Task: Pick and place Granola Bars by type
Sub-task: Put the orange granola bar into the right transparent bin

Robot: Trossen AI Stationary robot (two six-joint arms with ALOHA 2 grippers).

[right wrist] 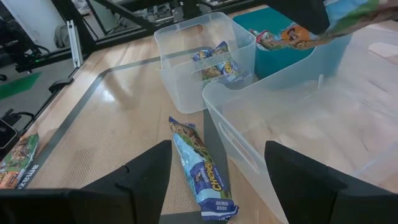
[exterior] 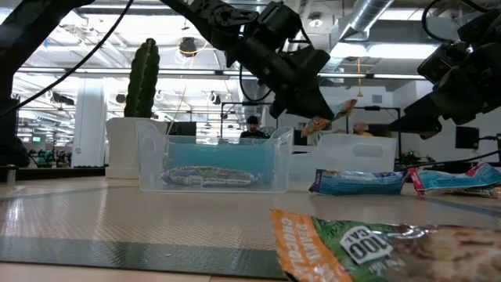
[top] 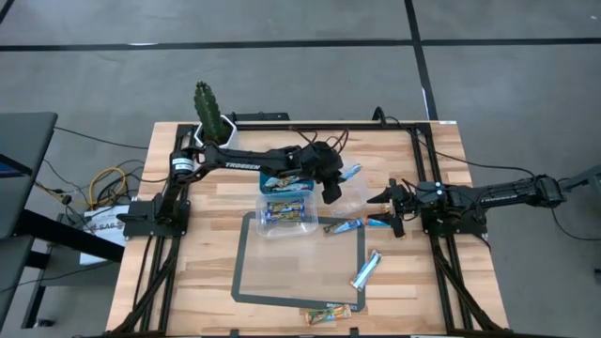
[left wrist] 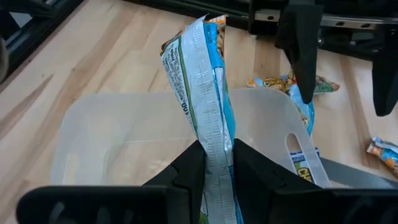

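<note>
The left gripper [left wrist: 214, 165] pinches the body of a blue-and-silver granola bar [left wrist: 202, 81], which stands out beyond its fingertips over an empty clear tub [left wrist: 112, 137]. The right gripper [right wrist: 214, 171] waits with fingers wide, another blue bar [right wrist: 202, 171] lying between them on the mat. Held by its body, the wrapper could slip out or, on release, fall outside the tub.
</note>
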